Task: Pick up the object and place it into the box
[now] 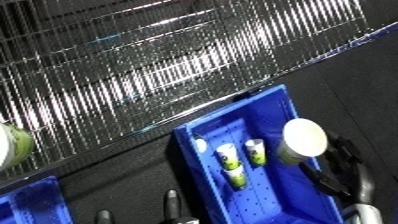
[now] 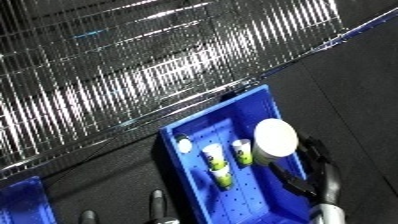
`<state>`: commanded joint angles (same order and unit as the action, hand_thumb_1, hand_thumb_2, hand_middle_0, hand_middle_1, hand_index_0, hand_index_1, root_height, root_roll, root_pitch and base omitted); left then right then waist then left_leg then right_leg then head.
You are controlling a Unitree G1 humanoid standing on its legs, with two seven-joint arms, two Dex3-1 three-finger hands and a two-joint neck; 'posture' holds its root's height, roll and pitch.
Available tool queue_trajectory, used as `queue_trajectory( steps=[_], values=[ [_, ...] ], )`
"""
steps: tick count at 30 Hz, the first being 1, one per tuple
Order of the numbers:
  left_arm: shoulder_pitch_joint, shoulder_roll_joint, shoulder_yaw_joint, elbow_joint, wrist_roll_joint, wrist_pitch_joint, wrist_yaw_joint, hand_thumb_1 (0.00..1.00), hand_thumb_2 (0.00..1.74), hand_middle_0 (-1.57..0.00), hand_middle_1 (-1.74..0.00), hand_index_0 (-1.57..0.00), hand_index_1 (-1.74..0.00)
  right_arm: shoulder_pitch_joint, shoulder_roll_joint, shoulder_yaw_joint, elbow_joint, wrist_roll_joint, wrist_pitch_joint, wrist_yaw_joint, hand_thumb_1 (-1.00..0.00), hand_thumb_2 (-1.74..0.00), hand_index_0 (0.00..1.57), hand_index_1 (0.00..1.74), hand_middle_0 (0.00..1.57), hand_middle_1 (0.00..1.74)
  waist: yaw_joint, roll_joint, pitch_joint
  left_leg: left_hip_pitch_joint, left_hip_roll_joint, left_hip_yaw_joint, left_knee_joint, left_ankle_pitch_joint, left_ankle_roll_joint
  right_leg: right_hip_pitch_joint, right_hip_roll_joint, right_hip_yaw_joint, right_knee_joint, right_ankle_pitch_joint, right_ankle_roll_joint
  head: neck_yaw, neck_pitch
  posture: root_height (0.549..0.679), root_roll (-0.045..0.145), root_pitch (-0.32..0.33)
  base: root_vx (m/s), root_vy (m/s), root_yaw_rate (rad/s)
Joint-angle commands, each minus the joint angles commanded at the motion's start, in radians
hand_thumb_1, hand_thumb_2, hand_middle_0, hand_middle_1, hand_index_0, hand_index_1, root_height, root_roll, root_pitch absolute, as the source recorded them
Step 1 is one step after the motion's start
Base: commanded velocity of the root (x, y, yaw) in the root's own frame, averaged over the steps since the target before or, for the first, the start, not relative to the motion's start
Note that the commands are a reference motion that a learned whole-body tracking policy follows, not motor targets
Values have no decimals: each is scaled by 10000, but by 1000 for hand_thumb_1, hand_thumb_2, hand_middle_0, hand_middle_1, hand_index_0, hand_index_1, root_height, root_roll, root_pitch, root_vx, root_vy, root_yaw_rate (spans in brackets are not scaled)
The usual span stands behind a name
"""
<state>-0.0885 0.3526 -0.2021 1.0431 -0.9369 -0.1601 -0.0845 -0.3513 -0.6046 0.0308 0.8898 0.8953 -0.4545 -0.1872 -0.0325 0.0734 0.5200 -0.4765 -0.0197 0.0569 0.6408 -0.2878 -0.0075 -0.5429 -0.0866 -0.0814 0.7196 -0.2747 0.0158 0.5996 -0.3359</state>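
The task's thing is a pale cream round paper cup, with its open mouth turned toward the camera and a faint greenish tint along its lower side. It is held in the air over the right side of a bright blue plastic bin (image 1: 271, 102), partly above the bin's right wall. The robot's right hand (image 1: 336, 161), black, comes up from the lower right with its fingers and thumb curled round the cup's far end, so the cup is gripped rather than resting on anything.

The bin is a long, open-topped rectangle lying slantwise across the view on a dark counter (image 1: 124, 172). Its floor is dotted with rows of small holes. Inside it lie three small white paper cups with green prints (image 1: 228, 155), close together near the middle of the floor, and a smaller white item against the left wall, too small to identify.

At the lower left corner, part of a second blue bin (image 1: 27, 202) shows; its contents are out of view. Behind both bins runs a shiny wire mesh rack (image 1: 133, 65), and a pale green and white round object (image 1: 12, 145) sits at the far left edge against it.

The left hand (image 1: 171, 202) shows only as dark fingertips at the bottom edge; I cannot tell whether it is open or closed.
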Motion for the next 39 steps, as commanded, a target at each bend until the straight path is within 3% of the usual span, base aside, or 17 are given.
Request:
queue_trajectory(
  steps=[8,16,28,35,39],
  values=[
    [-107,85,-44,64,46,101,-137,0,0,0,0,0,0,-370,-39,85,430,-17,188,562,0,0,0,0,0,0,46,26,0,93,-42,-42,-56,41,-3,56,33,-10,37,-5,22,-193,-74,640,71,92,3,-8,23],
    [-156,255,119,-59,245,317,-200,0,0,0,0,0,0,-477,78,905,-337,-963,618,1600,0,0,0,0,0,0,155,-109,0,171,-44,-125,-22,51,-40,208,42,-68,45,-67,17,-1150,-149,641,72,83,2,-17,45],
    [-584,389,222,230,672,515,-326,0,0,0,0,0,0,-1118,406,2132,-385,-1364,2360,3296,0,0,0,0,0,0,532,-226,0,289,36,-293,-183,292,-119,437,-103,-301,18,-167,28,-3676,-103,641,69,72,0,-24,100],
    [-1056,558,38,489,1152,622,-551,0,0,0,0,0,0,-1474,769,2525,86,-1435,2720,3251,0,0,0,0,0,0,851,-218,0,359,57,-491,-482,619,-190,589,-229,-505,87,-282,45,-5717,-116,641,68,66,2,-59,237],
    [-1278,683,-119,617,1430,588,-746,0,0,0,0,0,0,-1586,964,2769,139,-1521,2847,2912,0,0,0,0,0,0,1024,-231,0,290,0,-596,-411,640,-192,629,-304,-606,5,-236,66,-6792,107,643,70,65,6,-78,308]
  ],
)
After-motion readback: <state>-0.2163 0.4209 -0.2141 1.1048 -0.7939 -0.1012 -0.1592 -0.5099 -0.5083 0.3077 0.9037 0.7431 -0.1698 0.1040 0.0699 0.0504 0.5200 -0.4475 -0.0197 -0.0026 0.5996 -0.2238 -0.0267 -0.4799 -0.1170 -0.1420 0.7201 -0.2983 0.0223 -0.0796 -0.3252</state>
